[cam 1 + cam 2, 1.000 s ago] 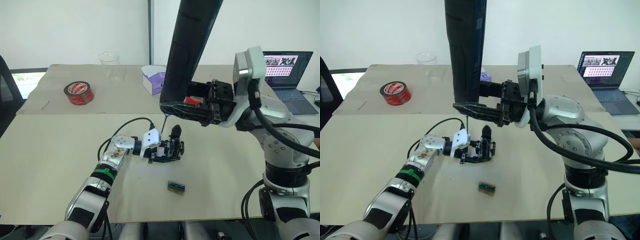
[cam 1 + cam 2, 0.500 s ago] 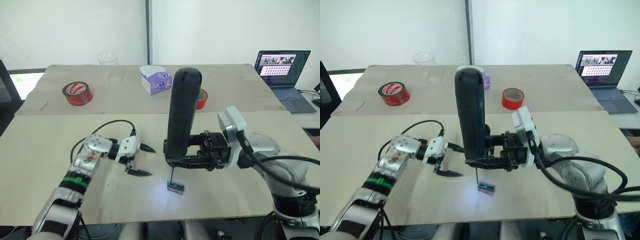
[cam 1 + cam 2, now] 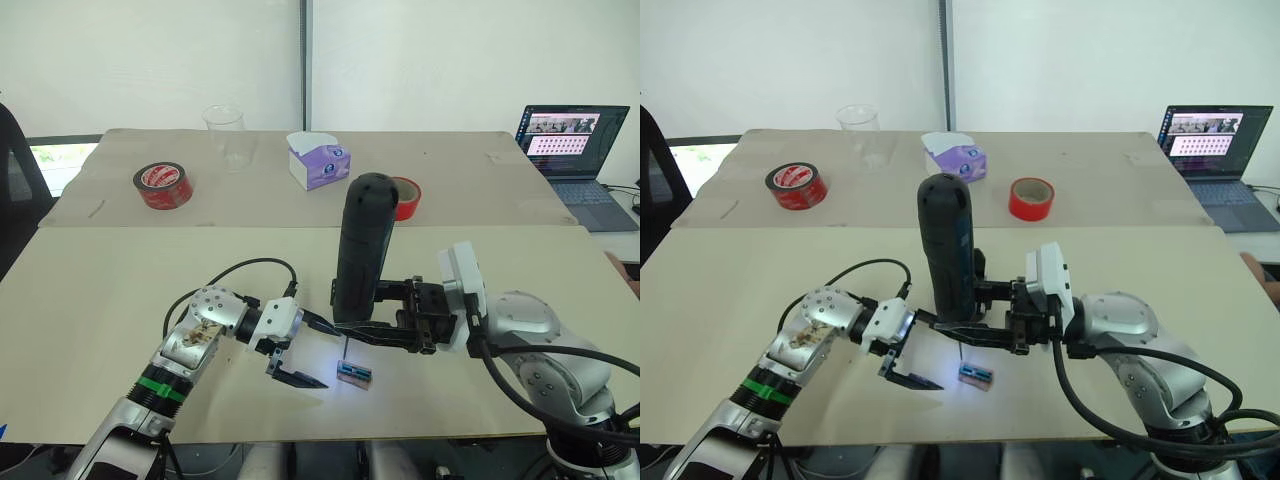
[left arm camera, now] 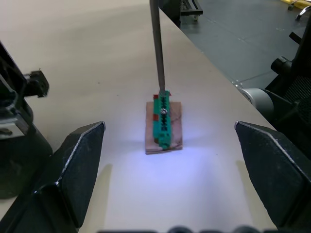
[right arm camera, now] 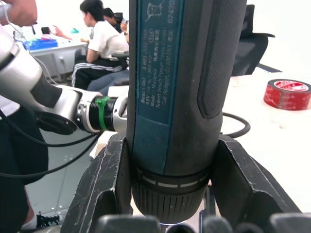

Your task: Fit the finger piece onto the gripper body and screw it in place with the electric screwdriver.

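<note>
Two grippers: both low over the near, cream table (image 3: pixel 110 290), facing each other across a lit patch of tabletop.
Right gripper (image 3: pixel 975 330): clamped around the electric screwdriver (image 3: pixel 945 250), one black finger on each side of the barrel near its lower end.
Left gripper (image 3: pixel 305 352): spread wide, nothing between the fingers; lower finger (image 3: pixel 300 378) close to the tabletop, upper finger reaching toward the screwdriver's base.
Electric screwdriver: upright, thick black cylinder with rounded top, thin metal bit (image 4: pixel 157 46) pointing down, white-blue glow on the table under the tip.
Small tray (image 3: pixel 353 374): green strip on a brown rectangular base, lying flat just below the bit, between the two grippers.
Left wrist view adds: bit tip touching or just above the far end of the green strip (image 4: pixel 162 121); a small round metal spot on the strip beside the tip; tray centred between the open fingers.
Right wrist view adds: dark blue label panel with white printed text down the barrel, ribbed black grip, ringed collar at the lower end; seated people at a desk in the background.
Head views add: two red tape rolls, a clear plastic cup (image 3: pixel 226 137), a tissue box (image 3: pixel 318 160) and an open laptop (image 3: pixel 567 150) on the far tables.
</note>
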Tool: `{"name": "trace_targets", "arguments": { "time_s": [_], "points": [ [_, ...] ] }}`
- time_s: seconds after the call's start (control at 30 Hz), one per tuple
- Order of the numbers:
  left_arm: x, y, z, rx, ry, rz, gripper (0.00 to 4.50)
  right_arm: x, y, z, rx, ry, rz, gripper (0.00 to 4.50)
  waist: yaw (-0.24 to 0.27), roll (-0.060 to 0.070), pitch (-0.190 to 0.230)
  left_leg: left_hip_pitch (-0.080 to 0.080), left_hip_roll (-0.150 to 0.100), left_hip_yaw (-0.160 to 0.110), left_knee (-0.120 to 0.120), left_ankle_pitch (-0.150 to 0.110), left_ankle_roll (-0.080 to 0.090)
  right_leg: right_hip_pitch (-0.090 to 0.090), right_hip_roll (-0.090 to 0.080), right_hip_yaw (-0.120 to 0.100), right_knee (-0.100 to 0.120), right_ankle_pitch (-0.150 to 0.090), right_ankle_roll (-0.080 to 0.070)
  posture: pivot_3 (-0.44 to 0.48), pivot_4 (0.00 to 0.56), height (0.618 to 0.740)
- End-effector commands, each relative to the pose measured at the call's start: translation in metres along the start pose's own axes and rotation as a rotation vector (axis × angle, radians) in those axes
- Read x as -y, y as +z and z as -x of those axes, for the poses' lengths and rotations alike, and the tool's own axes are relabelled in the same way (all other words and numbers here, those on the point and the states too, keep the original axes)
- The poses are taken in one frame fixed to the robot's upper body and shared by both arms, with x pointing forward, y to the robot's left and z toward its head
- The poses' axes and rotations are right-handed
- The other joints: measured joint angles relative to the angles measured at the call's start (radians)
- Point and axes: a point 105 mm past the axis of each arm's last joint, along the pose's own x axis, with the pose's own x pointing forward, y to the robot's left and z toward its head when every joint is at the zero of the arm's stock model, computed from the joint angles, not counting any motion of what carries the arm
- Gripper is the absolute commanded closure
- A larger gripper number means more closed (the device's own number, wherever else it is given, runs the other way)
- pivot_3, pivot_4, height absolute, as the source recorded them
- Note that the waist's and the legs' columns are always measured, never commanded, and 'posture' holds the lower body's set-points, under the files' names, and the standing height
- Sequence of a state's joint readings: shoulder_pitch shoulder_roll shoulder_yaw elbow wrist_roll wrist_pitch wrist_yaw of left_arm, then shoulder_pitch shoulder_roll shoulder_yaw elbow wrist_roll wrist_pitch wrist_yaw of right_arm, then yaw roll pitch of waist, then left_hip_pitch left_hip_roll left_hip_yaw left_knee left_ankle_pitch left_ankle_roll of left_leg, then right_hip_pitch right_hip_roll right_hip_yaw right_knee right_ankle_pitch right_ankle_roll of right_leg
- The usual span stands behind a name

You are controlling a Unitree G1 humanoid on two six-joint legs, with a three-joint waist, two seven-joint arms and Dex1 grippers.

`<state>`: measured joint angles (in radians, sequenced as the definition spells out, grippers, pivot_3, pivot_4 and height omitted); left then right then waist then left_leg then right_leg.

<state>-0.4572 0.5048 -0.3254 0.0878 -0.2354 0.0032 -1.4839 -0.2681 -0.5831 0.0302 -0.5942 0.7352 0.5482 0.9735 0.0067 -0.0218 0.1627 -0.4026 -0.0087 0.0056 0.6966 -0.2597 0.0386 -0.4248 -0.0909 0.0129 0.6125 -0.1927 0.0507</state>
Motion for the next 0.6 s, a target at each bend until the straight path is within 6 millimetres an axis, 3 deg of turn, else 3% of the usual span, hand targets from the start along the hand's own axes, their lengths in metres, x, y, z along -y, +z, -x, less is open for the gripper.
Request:
{"name": "trace_targets", "arguments": {
  "time_s": [0.03, 0.6],
  "points": [
    [-0.002, 0.005, -0.003, 0.003, -0.008, -0.022, 0.0, -0.009, 0.011, -0.001, 0.031, 0.023, 0.081, 2.61, 0.0, 0.0, 0.0, 0.0, 0.0, 0.0, 0.0, 0.0, 0.0, 0.0, 0.0, 0.0, 0.0, 0.0, 0.0, 0.0, 0.15, 0.74],
    [0.0, -0.011, -0.005, -0.036, -0.018, -0.042, 0.0, -0.01, -0.001, 0.003, -0.005, 0.016, 0.075, 2.61, 0.003, 0.0, 0.0, 0.001, 0.0, 0.0, 0.0, 0.0, 0.0, 0.0, 0.0, 0.0, 0.0, 0.0, 0.0, 0.0, 0.15, 0.74]
  ]
}}
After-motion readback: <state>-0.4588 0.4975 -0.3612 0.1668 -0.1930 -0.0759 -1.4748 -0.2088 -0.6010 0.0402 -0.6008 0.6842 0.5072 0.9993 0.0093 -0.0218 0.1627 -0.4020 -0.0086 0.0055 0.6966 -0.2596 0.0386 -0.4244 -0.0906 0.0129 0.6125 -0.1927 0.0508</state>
